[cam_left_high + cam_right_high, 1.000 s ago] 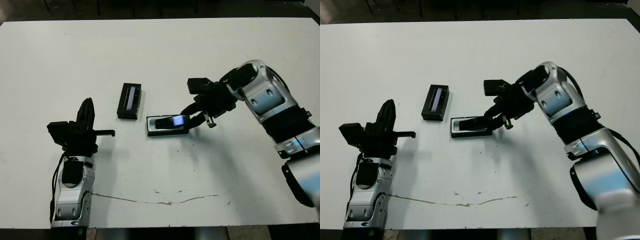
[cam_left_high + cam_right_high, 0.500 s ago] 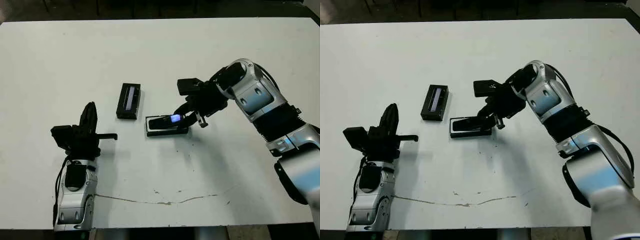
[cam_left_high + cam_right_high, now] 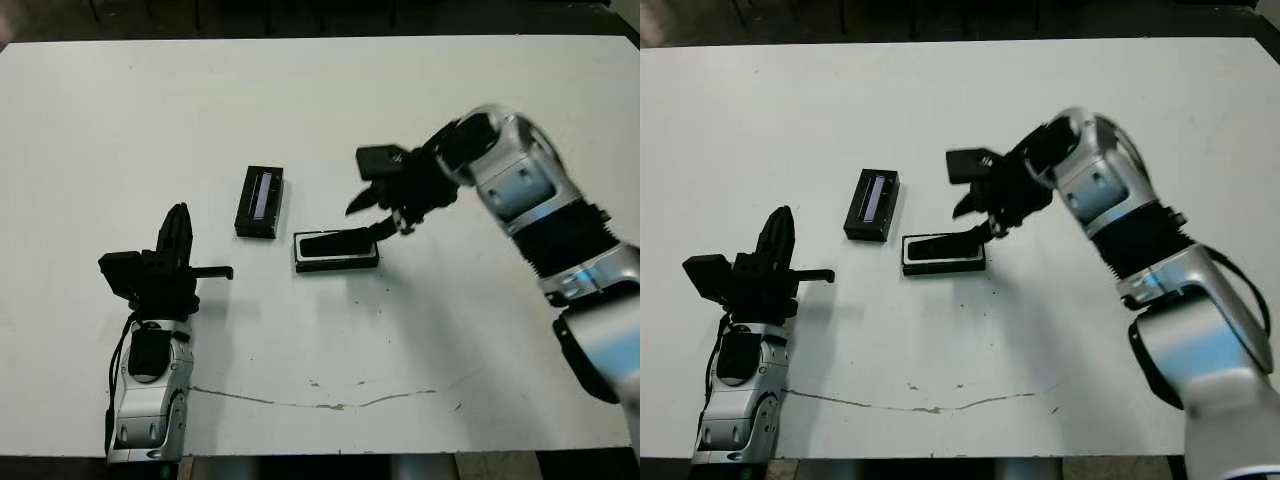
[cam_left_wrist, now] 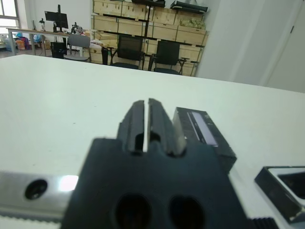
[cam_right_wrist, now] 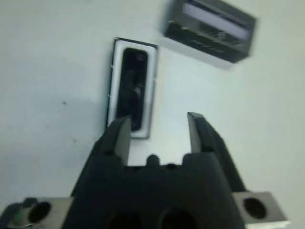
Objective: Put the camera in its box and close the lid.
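Note:
The box (image 3: 336, 262), a shallow black tray with white lining, lies at the table's middle. The glossy black camera (image 3: 334, 243) lies inside its hollow, also seen as the camera (image 5: 132, 87) in the right wrist view. My right gripper (image 3: 372, 213) hovers open just past the box's right end, holding nothing. The lid (image 3: 259, 201), black with a pale grey stripe, lies flat to the left of the box, a small gap between them. Further left, my left gripper (image 3: 177, 232) rests shut and empty, its fingers (image 4: 138, 121) pointing toward the table's back edge.
A thin brownish crack or stain line (image 3: 330, 404) runs across the white table (image 3: 420, 90) near the front edge. Beyond the table, the left wrist view shows chairs (image 4: 128, 52) and stacked wooden crates (image 4: 143, 24).
My right gripper has let go of the camera, opened, and risen a little away from the box. The camera now lies in the box. The left arm has hardly moved.

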Available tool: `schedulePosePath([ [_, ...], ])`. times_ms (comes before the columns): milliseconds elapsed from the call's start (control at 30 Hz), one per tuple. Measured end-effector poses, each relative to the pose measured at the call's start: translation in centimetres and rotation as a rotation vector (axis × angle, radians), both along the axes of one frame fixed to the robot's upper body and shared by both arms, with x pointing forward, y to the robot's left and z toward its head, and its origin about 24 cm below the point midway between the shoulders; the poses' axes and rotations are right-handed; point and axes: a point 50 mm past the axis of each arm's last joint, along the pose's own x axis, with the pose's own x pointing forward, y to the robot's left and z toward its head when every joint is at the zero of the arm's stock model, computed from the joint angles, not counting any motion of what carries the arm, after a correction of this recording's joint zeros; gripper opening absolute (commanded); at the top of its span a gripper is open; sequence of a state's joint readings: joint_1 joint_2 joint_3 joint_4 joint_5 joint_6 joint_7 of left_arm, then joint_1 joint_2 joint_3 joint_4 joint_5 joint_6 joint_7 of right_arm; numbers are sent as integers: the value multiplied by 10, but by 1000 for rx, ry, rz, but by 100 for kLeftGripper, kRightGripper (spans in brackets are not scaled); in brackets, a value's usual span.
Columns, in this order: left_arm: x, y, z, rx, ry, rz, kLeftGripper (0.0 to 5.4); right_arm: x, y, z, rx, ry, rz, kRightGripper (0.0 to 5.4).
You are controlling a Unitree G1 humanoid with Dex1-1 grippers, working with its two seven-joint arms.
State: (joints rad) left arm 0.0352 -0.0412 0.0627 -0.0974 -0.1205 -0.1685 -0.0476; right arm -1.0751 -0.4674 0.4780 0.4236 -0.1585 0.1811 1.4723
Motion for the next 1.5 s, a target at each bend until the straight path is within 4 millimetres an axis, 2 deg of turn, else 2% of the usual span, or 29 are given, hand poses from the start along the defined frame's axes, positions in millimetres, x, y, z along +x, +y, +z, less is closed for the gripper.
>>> schedulePosePath([
  [233, 0, 1, 0, 1, -2, 1, 0, 2, -21, 27, 96, -75, -41, 402],
  [433, 0, 1, 0, 4, -2, -2, 0, -1, -28, 42, 197, -92, -45, 505],
  [500, 0, 1, 0, 4, -2, -3, 0, -2, -29, 49, 267, -120, -85, 539],
  [567, 1, 1, 1, 2, -2, -3, 0, -6, -32, 56, 391, -198, -179, 539],
  [633, 1, 1, 1, 1, -2, -1, 0, -11, -34, 52, 502, -270, -283, 521],
  [733, 1, 1, 1, 2, -1, -1, 0, -23, -30, 32, 602, -365, -379, 472],
  [1000, 1, 1, 0, 1, 10, -2, 0, -52, -19, -8, 746, -607, -437, 326],
  [1233, 2, 1, 0, 1, 10, -1, 0, -64, -10, -38, 694, -765, -400, 197],
  [1500, 2, 2, 1, 1, 10, 1, 0, -66, -1, -65, 597, -800, -364, 48],
])
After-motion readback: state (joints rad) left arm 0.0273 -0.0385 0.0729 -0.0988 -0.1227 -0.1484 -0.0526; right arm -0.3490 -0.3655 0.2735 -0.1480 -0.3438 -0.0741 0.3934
